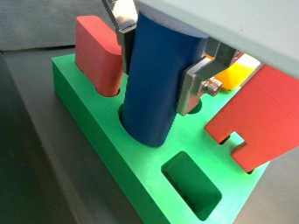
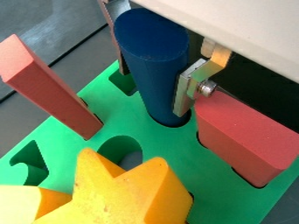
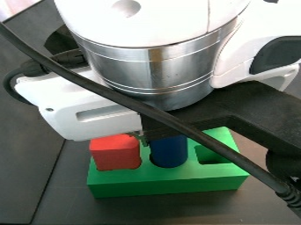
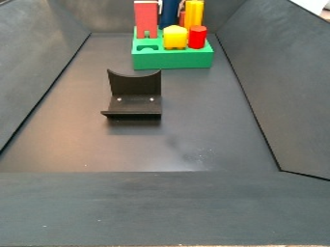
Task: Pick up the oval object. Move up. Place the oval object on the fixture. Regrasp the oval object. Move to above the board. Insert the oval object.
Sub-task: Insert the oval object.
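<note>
The oval object (image 1: 152, 105) is a dark blue peg standing upright, its lower end down in a hole of the green board (image 1: 87, 105). My gripper (image 1: 158, 57) is shut on it, a silver finger (image 1: 193, 86) pressed flat against each side. Both wrist views show this grip: the oval object (image 2: 149, 48) fills the gap of the gripper (image 2: 152, 61) above the board (image 2: 228, 197). In a side view the oval object (image 3: 168, 151) stands in the board (image 3: 165, 183) under my wrist. The fixture (image 4: 131, 95) sits apart on the dark floor, nearer the camera than the board (image 4: 172, 56).
Salmon-red blocks (image 1: 100, 48) (image 1: 263, 114) stand in the board on either side of the peg, close to my fingers. A yellow star piece (image 2: 122, 188) and a round hole (image 2: 117, 150) lie beside them. A rectangular hole (image 1: 191, 182) is open. Sloping dark walls (image 4: 52, 87) enclose the floor.
</note>
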